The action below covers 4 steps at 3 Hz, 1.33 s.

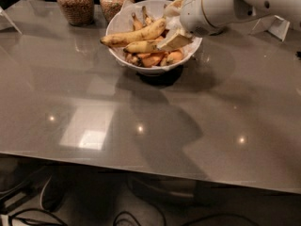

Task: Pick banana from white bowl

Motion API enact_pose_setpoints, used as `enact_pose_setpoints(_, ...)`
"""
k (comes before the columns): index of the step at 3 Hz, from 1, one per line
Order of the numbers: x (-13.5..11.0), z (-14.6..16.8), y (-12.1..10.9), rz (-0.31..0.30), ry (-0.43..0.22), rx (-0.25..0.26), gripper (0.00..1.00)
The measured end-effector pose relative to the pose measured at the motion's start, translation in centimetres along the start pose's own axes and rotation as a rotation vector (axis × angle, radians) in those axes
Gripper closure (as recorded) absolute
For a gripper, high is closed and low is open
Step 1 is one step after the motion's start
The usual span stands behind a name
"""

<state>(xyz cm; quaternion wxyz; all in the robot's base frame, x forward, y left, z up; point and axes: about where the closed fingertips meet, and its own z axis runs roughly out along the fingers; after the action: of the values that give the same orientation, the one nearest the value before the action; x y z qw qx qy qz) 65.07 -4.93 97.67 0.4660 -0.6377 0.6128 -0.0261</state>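
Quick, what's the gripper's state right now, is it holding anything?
Gripper: low over the right side of the white bowl; part open; whether it is holding anything cannot be told.

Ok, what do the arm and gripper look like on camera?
The arm is a fat, smooth white cylinder with rounded ends and a couple of small dark dots on its shell; no cables or markings show. The gripper, over the bowl's right side, has flat, tan, wedge-shaped fingers.

The gripper (175, 26) hangs above the far side of the grey table (141, 126). Two grain-filled glass jars (75, 4) stand left of it in view. The floor cables (127, 218) lie well apart, toward the camera.
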Motion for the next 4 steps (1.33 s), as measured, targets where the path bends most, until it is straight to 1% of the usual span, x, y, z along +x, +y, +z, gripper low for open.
enact_pose_setpoints(1, 0.6, 1.3, 0.1, -0.011, 0.026, 0.01, 0.38)
enact_pose_setpoints(3, 2.0, 3.9, 0.6, -0.058, 0.139, 0.016, 0.39)
enact_pose_setpoints(4, 3.0, 4.9, 0.5, -0.062, 0.184, 0.016, 0.39)
